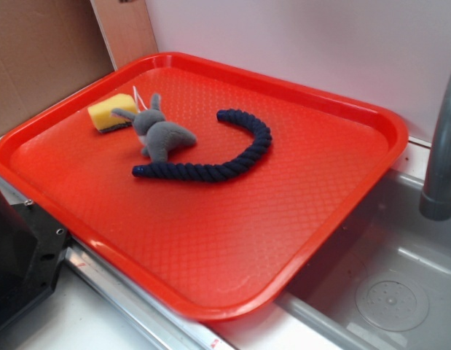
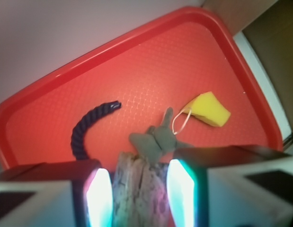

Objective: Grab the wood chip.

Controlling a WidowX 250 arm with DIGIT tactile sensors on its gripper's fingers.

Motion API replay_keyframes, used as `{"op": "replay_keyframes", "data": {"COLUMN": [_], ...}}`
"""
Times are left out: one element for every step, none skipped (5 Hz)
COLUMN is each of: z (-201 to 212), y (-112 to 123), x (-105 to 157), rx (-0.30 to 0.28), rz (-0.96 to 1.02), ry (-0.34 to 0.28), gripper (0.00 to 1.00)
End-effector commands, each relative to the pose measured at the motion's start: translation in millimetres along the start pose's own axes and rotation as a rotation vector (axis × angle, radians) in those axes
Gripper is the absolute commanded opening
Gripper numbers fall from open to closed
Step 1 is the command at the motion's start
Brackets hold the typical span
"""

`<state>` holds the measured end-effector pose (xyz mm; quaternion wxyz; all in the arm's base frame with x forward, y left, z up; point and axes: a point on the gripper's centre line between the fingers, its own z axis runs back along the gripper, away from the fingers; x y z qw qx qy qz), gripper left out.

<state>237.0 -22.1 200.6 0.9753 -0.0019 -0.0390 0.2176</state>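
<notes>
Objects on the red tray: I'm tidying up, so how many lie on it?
3: a yellow sponge at the far left, a grey plush toy beside it, a dark blue rope curving mid-tray.

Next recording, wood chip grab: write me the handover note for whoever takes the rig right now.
Hand: shut on the wood chip, seen only in the wrist view, held above the red tray.
On the tray: grey plush toy, yellow sponge and dark blue rope; the exterior view shows no chip there.
Done: chip grasped and lifted.
Left: nothing but holding it securely.
</notes>
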Motion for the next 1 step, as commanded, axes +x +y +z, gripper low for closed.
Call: {"op": "replay_keyframes", "data": {"z": [18.2], "y": [13.6], "x": [-10.6], "rx": [-0.057], "rz": [0.028], "ry": [-0.012], "gripper": [0.00]}}
